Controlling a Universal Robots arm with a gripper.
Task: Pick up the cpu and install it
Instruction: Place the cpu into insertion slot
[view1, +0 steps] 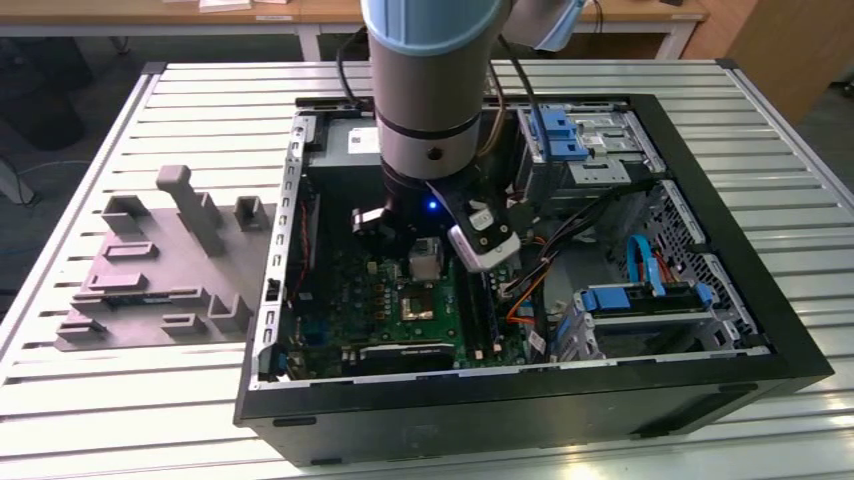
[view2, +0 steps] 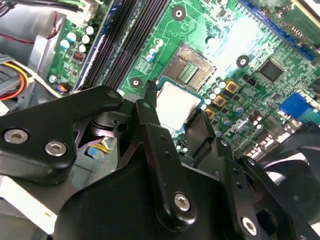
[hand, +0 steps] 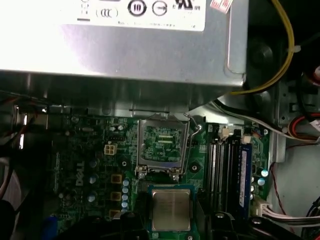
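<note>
The cpu (hand: 171, 209), a small square chip with a pale silvery top, hangs just above the green motherboard (hand: 90, 165). My gripper (hand: 171, 220) is shut on it, with a black finger on each side of the chip. In the second wrist view the cpu (view2: 175, 102) sits between the fingers (view2: 149, 107), close beside the open silver-framed socket (view2: 190, 67). The socket (hand: 162, 146) is uncovered, with its contact field showing. In the exterior view the arm reaches down into the open computer case (view1: 534, 400), holding the cpu (view1: 424, 257) a little above the socket (view1: 416, 308).
A grey moulded tray (view1: 147, 270) lies on the slatted table at the exterior view's left. The grey power supply box (hand: 125, 50) stands next to the socket. Black memory slots (hand: 225, 170), cables (view1: 561, 250) and blue-tabbed drive cages (view1: 641, 300) crowd the case.
</note>
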